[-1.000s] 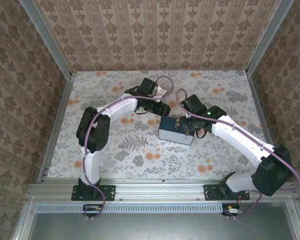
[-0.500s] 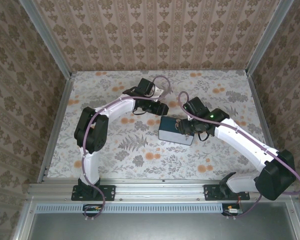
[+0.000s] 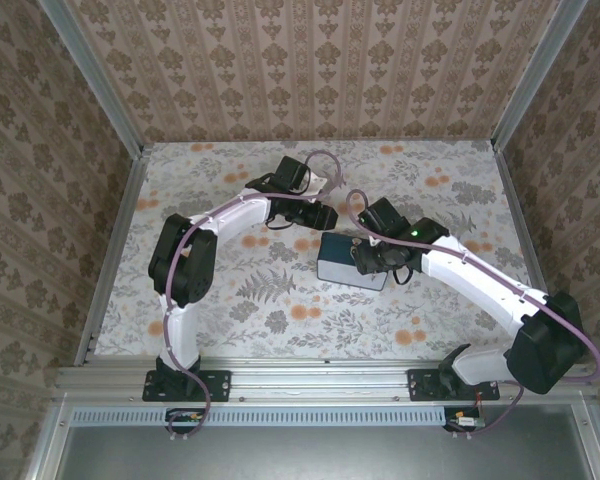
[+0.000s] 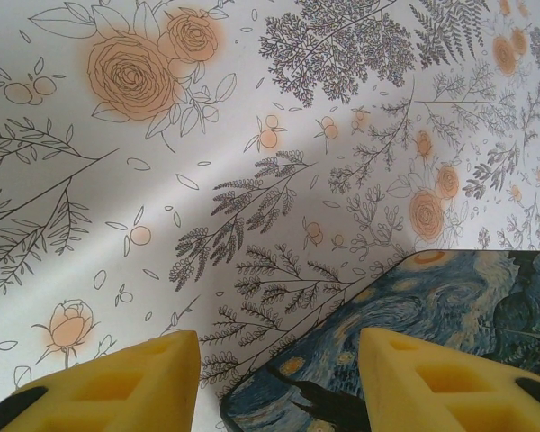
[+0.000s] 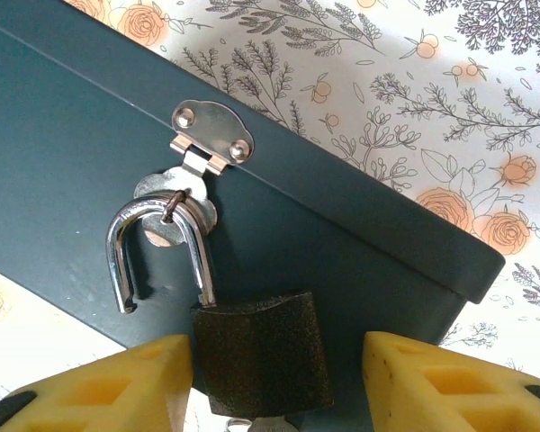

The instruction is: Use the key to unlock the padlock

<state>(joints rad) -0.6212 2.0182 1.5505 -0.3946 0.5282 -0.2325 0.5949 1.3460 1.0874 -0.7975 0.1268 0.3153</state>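
So the small brass padlock [image 5: 256, 355], dull brown in the shade, hangs on the front face of the dark blue rectangular box [image 5: 63, 144] from a shiny stamped-steel hasp [image 5: 211, 130]. That's why the right hand [image 5: 277, 346] comes at that face head-on. Its chunky yellow foam fingers [image 5: 450, 382] stand about half open on either side of the lock's body, with a clear gap on one side, so it straddles the padlock rather than pinching it. The rounded chrome shackle [image 5: 126, 256] has one leg out of the body, its free end dangling against the box front, so the lock looks sprung already. A sliver of metal just under the body might be the key, but it's too cropped to call. The left hand [image 4: 277, 351] sits at one corner of the box's swirly painted lid, likewise half open and gripping nothing. It's probably there to stop the light box sliding on the smooth flower-print desk [image 4: 162, 180].
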